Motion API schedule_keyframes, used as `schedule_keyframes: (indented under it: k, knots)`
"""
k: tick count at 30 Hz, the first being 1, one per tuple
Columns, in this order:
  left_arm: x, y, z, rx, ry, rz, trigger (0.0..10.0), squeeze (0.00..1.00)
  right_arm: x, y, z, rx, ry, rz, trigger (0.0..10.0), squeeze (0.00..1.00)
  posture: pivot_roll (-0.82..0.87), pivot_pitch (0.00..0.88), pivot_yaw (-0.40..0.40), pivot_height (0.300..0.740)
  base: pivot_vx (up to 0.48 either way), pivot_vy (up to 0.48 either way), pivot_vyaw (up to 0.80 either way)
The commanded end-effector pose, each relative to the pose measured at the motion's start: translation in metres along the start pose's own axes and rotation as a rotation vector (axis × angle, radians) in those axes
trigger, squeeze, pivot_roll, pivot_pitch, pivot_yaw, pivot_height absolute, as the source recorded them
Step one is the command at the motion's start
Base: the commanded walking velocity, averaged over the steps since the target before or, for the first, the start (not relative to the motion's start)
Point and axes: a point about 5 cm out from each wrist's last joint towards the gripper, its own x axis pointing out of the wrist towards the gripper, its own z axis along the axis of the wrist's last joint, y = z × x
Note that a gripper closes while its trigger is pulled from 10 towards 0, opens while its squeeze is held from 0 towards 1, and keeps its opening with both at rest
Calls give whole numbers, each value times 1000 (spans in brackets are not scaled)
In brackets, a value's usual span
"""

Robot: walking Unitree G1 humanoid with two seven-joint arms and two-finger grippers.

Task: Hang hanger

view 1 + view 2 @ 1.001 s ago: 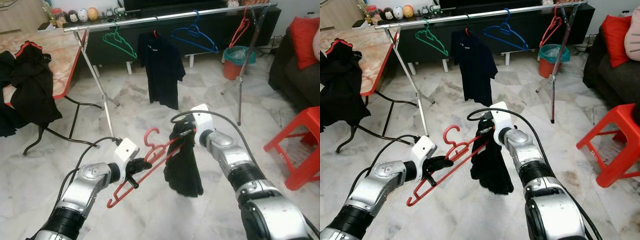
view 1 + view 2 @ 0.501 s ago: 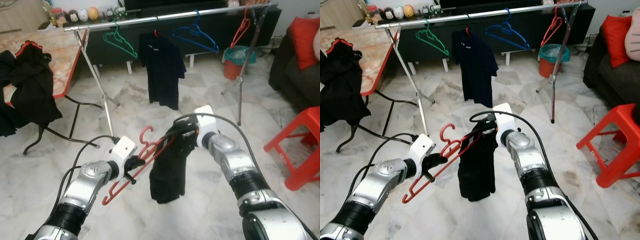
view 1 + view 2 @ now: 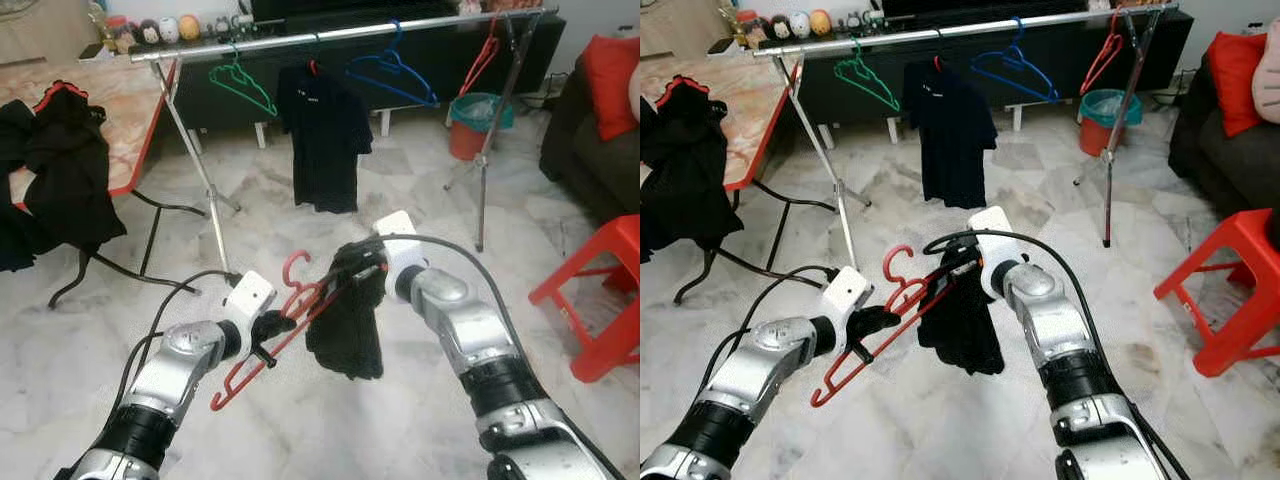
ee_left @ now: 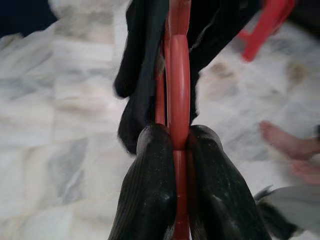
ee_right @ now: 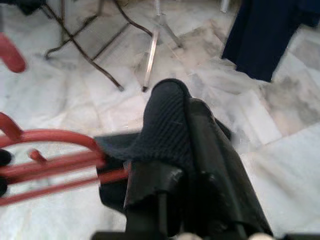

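A: While left gripper (image 3: 268, 330) clamps the red hanger (image 3: 280, 325), right gripper (image 3: 352, 268) pinches a black garment (image 3: 350, 320) over its right end.

B: Dressing step, I judge. Next: carry to clothes rail (image 3: 330, 32), twelve o'clock.

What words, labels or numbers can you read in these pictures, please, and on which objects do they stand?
Small white print on the chest of the black shirt hanging on the clothes rail: too small and blurred to read.
Nothing legible on the red hanger, the black garment or the teal bin.
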Motion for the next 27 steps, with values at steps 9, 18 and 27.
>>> schedule_keyframes:
  k: [9,18,27]
  knots:
    - [-4,-7,16,-7,-98,-87,10000,0,-11,18,16,-94,-55,122,10000,0,-60,50,69,740,0,0,0]
    - [0,-6,19,-25,-124,-58,10000,0,-32,33,22,-198,-98,302,10000,0,-69,52,72,740,0,0,0]
    - [1,0,32,-54,-210,16,10000,0,-48,34,10,-272,-53,388,10000,0,-80,56,73,740,0,0,0]
